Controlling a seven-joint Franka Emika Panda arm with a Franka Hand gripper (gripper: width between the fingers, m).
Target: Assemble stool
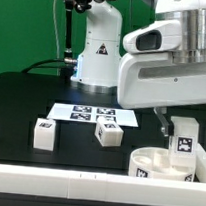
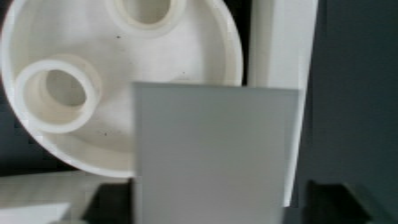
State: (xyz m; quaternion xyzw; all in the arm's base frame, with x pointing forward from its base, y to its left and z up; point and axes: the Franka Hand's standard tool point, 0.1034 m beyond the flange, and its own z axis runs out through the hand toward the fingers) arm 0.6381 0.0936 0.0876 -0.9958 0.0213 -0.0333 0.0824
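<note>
Exterior view: gripper [image 1: 182, 125] at about 3 o'clock of the scene, pinched on the gripped leg [image 1: 184, 145], tag facing the camera. Gripped leg upright, directly over the seat [image 1: 158, 168], its lower end at or just inside the seat's rim; actual contact not resolvable. Seat flat on the black table [image 1: 21, 105] at about 4 o'clock, with two tags on its side wall. Centre leg [image 1: 110, 134] loose on the table at 9 o'clock of the seat, slightly turned, tag visible. Outer leg [image 1: 44, 133] further out along the same 9 o'clock line, well apart from the centre leg. Marker board [image 1: 95, 114] flat at 12 o'clock of the centre leg, just behind it. Robot base [image 1: 95, 52] beyond the board at 12 o'clock. White border rail [image 1: 74, 186] along the 6 o'clock edge. Wrist view: gripped leg [image 2: 217, 145] seen as a plain white face, one dark finger [image 2: 352, 110] at each side; seat [image 2: 160, 75] close behind, with two round sockets showing.
</note>
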